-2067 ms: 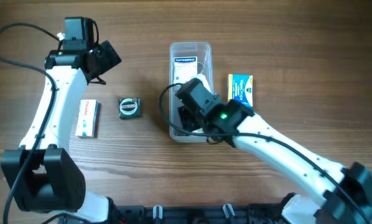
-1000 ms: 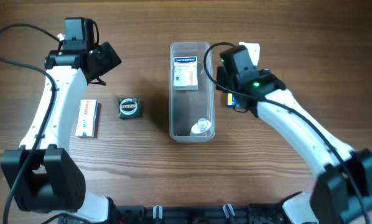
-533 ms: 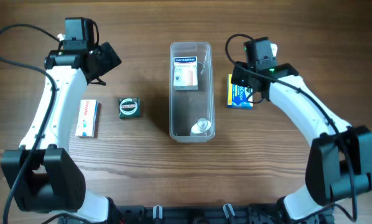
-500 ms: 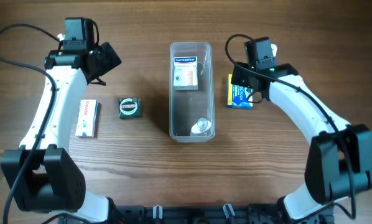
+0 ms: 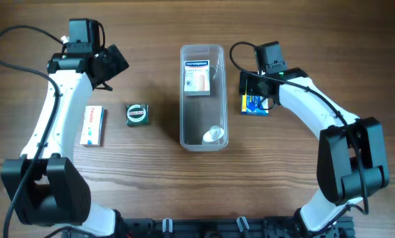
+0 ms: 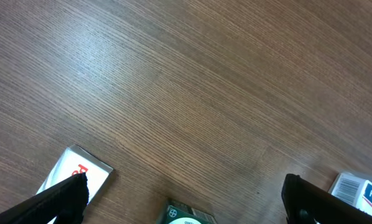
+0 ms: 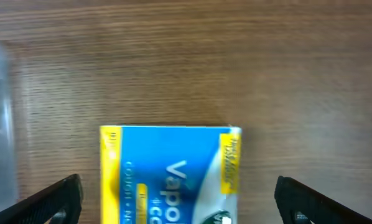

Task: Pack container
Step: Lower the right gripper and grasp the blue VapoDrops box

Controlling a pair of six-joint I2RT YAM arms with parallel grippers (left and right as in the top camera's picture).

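The clear container [image 5: 199, 116] lies lengthwise at the middle of the desk [image 5: 151, 26] — only the wrist views show the right tool [image 7: 176, 190] spread wide above the blue-and-yellow box [image 7: 170, 165] and the left tool [image 6: 183, 190] spread wide over wood.

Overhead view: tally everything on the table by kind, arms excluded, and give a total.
Tub: 1
Boxes: 3 (white box, blue-and-yellow box, box in the tub)
Green tin: 1
Small round item in the tub: 1
Total: 6
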